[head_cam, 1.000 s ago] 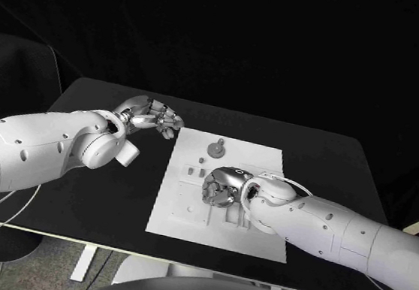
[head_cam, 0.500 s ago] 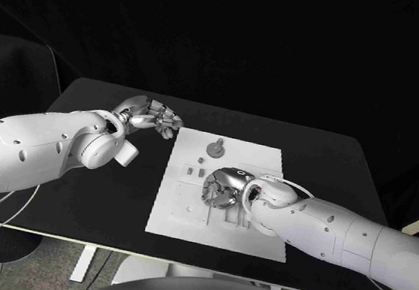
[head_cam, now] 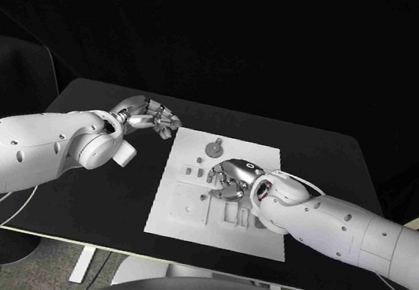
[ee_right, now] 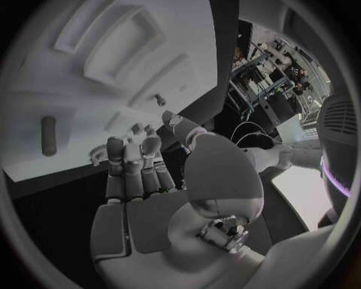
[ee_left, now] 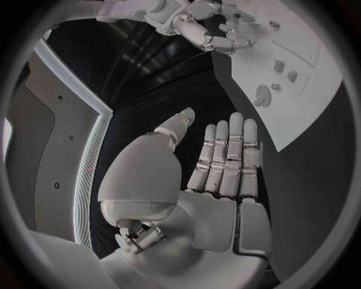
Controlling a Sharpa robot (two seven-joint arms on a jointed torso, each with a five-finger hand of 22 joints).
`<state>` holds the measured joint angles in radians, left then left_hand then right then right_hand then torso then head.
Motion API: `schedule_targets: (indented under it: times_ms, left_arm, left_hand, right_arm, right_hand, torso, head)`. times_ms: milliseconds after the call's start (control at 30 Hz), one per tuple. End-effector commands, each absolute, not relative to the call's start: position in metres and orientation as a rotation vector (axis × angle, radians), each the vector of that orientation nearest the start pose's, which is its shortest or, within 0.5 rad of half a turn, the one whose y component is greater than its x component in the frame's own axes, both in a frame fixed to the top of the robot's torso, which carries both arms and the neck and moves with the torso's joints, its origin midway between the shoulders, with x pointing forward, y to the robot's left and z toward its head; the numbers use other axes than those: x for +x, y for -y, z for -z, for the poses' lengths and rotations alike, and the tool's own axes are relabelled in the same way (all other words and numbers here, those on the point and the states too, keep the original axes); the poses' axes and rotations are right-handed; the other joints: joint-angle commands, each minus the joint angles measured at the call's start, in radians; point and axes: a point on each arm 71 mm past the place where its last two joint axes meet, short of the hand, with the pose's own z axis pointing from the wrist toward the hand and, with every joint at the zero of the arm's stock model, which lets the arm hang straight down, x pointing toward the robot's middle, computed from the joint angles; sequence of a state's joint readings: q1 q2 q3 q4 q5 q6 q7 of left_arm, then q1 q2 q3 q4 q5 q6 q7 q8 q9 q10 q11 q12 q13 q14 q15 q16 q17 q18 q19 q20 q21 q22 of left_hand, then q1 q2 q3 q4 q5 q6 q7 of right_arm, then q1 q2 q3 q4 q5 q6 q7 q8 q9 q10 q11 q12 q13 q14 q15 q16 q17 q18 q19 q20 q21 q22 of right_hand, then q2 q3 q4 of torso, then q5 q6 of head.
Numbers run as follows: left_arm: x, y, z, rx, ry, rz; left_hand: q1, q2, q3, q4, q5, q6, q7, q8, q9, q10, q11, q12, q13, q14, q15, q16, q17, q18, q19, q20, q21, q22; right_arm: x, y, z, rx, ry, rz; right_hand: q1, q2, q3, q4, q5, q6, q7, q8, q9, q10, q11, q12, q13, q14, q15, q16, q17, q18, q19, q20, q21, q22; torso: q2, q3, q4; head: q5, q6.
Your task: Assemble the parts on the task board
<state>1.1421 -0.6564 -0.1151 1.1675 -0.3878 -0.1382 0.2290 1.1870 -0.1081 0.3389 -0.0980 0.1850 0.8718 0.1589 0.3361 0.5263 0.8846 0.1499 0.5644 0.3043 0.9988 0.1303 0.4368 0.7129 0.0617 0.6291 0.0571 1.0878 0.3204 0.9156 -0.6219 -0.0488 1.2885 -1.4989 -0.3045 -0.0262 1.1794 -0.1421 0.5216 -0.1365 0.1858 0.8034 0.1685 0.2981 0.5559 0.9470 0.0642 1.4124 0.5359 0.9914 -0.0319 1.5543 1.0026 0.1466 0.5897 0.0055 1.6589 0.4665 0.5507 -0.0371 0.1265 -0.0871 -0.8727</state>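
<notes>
The white task board [head_cam: 178, 208] lies in the middle of the black table. A round grey part [head_cam: 216, 147] sits near its far edge, and small grey parts [head_cam: 196, 163] lie just below it. My right hand [head_cam: 230, 180] hovers over the board's middle, fingers pointing down at it. In the right wrist view that right hand [ee_right: 139, 180] has an empty palm and extended fingers over the board [ee_right: 75, 90], near a grey peg [ee_right: 48, 135]. My left hand [head_cam: 150, 115] stays off the board's far left corner. In its wrist view the left hand [ee_left: 225, 162] is flat and empty.
The board has several recessed slots [ee_right: 132, 45] on its surface. Bare black table [head_cam: 101, 195] lies to the left of the board, and more table [head_cam: 329, 155] to its right. The left wrist view also shows the right hand [ee_left: 214, 30] above the board [ee_left: 301, 114].
My right hand has moved a little towards the board's far edge and its wrist has turned. The left hand has stayed where it was.
</notes>
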Motion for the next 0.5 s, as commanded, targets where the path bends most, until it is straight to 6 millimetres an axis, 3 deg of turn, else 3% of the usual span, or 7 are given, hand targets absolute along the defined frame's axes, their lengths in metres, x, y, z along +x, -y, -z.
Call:
schedule_targets:
  times_ms: [33, 267, 500]
  left_arm:
    - [0.520, -0.206, 0.262, -0.806, -1.817, 1.267]
    - [0.520, -0.207, 0.262, -0.804, -1.816, 1.270]
    - [0.520, -0.207, 0.262, -0.804, -1.816, 1.272]
  left_hand:
    - [-0.010, 0.004, 0.000, 0.008, 0.002, -0.001, 0.002, -0.006, -0.001, 0.004, 0.004, -0.006, 0.001, 0.007, -0.001, -0.007, -0.001, 0.011, -0.007, -0.001, -0.006, 0.002]
    - [-0.010, 0.004, 0.000, 0.008, 0.002, -0.001, 0.002, -0.006, -0.001, 0.004, 0.004, -0.006, 0.001, 0.008, -0.001, -0.007, -0.001, 0.011, -0.007, -0.001, -0.006, 0.002]
    - [-0.010, 0.004, 0.000, 0.008, 0.002, -0.001, 0.002, -0.006, 0.000, 0.004, 0.004, -0.007, 0.001, 0.008, -0.001, -0.007, -0.001, 0.011, -0.007, -0.001, -0.006, 0.002]
  right_arm:
    - [0.451, 0.155, 0.319, -0.098, -1.847, -0.755]
    - [0.474, 0.190, 0.286, -0.011, -1.801, -0.709]
    - [0.483, 0.224, 0.289, 0.018, -1.836, -0.632]
  right_hand:
    - [0.000, -0.011, -0.005, 0.001, -0.005, -0.005, -0.001, -0.002, -0.001, -0.007, -0.003, -0.003, -0.001, -0.006, 0.000, -0.005, 0.001, 0.002, -0.008, 0.000, 0.113, 0.000]
    - [-0.009, -0.009, -0.022, 0.008, -0.005, 0.003, -0.002, 0.011, 0.002, 0.011, -0.006, 0.012, 0.005, 0.013, -0.002, 0.011, 0.007, 0.005, 0.008, -0.002, 0.127, 0.007]
    - [-0.022, -0.020, -0.039, 0.009, -0.006, 0.003, -0.002, 0.013, 0.002, 0.014, -0.008, 0.015, 0.007, 0.019, -0.004, 0.017, 0.009, 0.006, 0.014, -0.003, 0.131, 0.010]
  torso:
    - [0.000, 0.0000, -0.0001]
    - [0.000, 0.0001, -0.0013]
    - [0.001, 0.0005, 0.0006]
  head:
    - [-0.007, 0.000]
    - [-0.020, 0.000]
    - [-0.026, 0.000]
